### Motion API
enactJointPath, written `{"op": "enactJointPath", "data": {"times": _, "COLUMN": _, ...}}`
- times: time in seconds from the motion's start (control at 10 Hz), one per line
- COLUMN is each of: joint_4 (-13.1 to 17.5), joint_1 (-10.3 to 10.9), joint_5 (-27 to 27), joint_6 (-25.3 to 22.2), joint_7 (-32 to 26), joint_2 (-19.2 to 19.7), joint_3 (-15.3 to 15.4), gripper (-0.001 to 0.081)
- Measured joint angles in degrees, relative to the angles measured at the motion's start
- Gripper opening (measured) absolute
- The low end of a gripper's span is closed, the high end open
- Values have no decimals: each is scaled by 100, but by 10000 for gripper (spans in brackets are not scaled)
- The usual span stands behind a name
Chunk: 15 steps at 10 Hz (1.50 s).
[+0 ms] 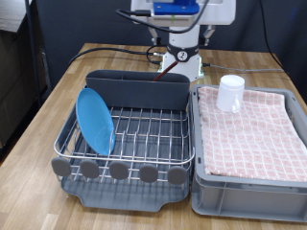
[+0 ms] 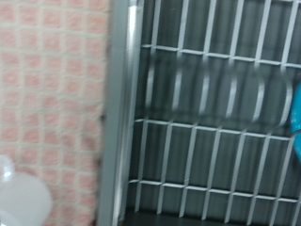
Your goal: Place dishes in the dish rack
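- Progress stands at one dish racked: the round flat bright-blue plate leans on edge in the silver wire dish rack, left of centre in the exterior view.
- The small white mug sits on the pink checked cloth in the grey crate, upper right, not yet racked.
- A wooden spoon handle shows at the back of the rack.
- The jaws appear in neither view; whether apart or together, I cannot tell.
- The wrist view looks down across cloth and rack wires.
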Motion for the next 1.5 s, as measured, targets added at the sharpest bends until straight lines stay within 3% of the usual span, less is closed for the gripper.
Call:
{"op": "enactJointPath", "data": {"times": 0.5, "joint_4": -33, "joint_1": 277, "joint_5": 88, "joint_6": -482, "joint_7": 1591, "joint_2": -162, "joint_3": 710, "gripper": 803}}
{"op": "enactJointPath", "data": {"times": 0.7, "joint_4": -144, "joint_1": 395, "joint_5": 187, "joint_6": -562, "joint_7": 1937, "joint_2": -268, "joint_3": 962, "gripper": 803}}
{"op": "enactJointPath", "data": {"times": 1.2, "joint_4": -456, "joint_1": 498, "joint_5": 190, "joint_6": -427, "joint_7": 1898, "joint_2": -509, "joint_3": 1306, "gripper": 803}}
{"op": "enactJointPath", "data": {"times": 1.5, "joint_4": -380, "joint_1": 496, "joint_5": 134, "joint_6": -582, "joint_7": 1822, "joint_2": -402, "joint_3": 1327, "gripper": 803}}
